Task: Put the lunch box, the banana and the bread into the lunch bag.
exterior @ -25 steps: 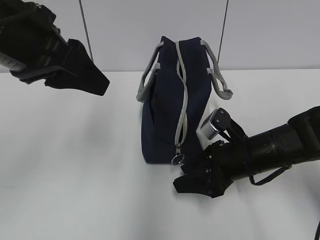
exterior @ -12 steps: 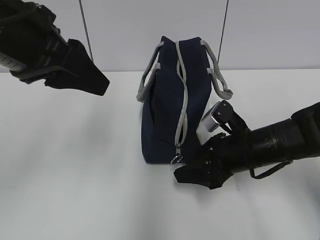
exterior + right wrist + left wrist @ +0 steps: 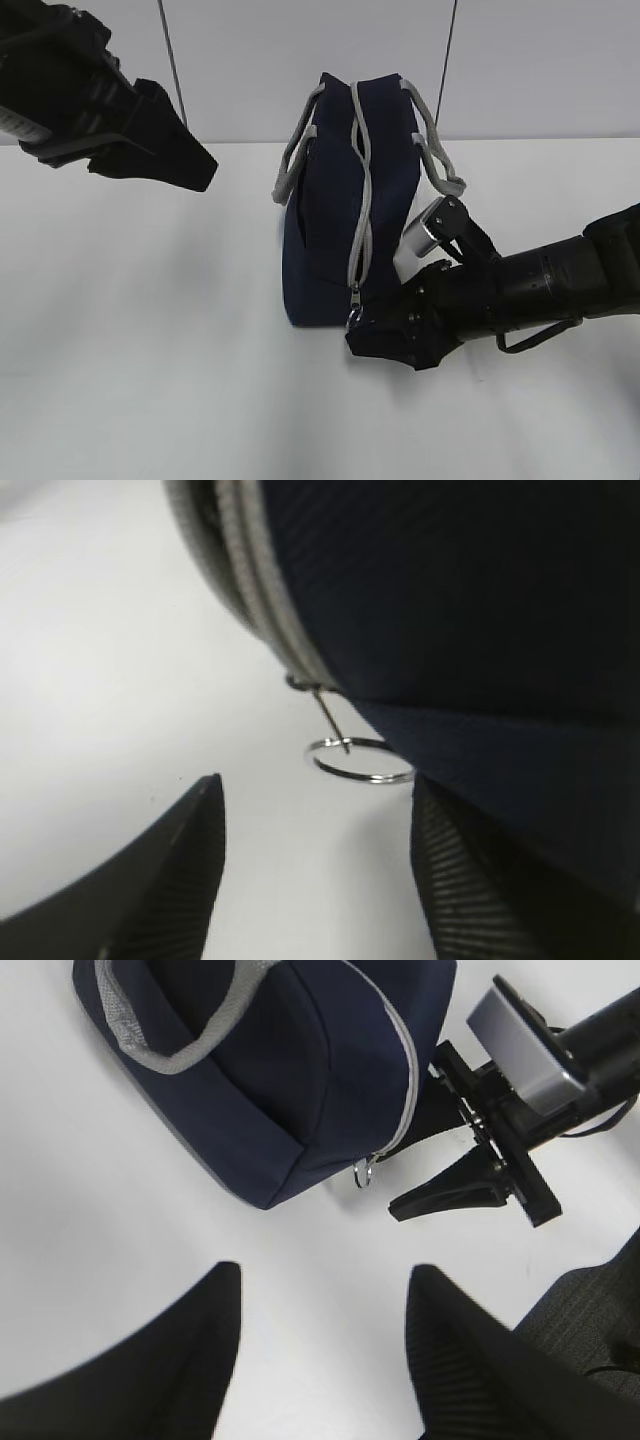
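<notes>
Two arms are in sight over the white table (image 3: 150, 350), and only one thing of the task shows — the lunch bag (image 3: 345, 215), navy, standing upright near the middle with its grey zipper (image 3: 362, 190) open along the top and down the near end. Its grey strap handles (image 3: 438, 150) droop to either side.

The right gripper (image 3: 375, 338) lies low on the table at the bag's near bottom corner, its jaws parted. In the right wrist view the zipper's small metal pull ring (image 3: 360, 760) hangs between the two dark fingers (image 3: 150, 880), touching neither; the bag's blue fabric fills the upper right and presses close to the right-hand finger.

The left gripper (image 3: 320, 1350) hangs high at the far left, well apart from the bag, jaws wide with nothing between them. Its camera looks down on the bag's corner, the ring, and the right arm's wrist camera (image 3: 525, 1045) just beside the bag.

Between the right jaws and the ring I see only bare table.
</notes>
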`<state>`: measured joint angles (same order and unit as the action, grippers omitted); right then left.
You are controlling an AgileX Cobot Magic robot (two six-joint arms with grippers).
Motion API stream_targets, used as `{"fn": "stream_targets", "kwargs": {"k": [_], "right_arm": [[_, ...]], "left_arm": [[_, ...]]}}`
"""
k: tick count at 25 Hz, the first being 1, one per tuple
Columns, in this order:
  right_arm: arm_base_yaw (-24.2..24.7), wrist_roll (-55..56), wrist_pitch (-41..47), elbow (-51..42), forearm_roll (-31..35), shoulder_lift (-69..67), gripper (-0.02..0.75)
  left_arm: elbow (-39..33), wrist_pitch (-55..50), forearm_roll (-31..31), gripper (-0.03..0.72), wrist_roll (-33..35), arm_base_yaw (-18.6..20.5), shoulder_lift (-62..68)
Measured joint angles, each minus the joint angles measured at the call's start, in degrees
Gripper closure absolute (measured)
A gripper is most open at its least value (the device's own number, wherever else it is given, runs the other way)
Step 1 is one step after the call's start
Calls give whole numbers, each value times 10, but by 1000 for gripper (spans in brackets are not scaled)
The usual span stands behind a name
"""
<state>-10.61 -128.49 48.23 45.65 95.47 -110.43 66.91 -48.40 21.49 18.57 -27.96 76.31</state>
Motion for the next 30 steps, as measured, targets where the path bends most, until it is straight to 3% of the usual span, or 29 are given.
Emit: {"fn": "stream_targets", "kwargs": {"k": [30], "right_arm": [[-18,-76,27,0,77,-43,299]], "left_arm": [[0,-8,-8,309,0,0,0]]}}
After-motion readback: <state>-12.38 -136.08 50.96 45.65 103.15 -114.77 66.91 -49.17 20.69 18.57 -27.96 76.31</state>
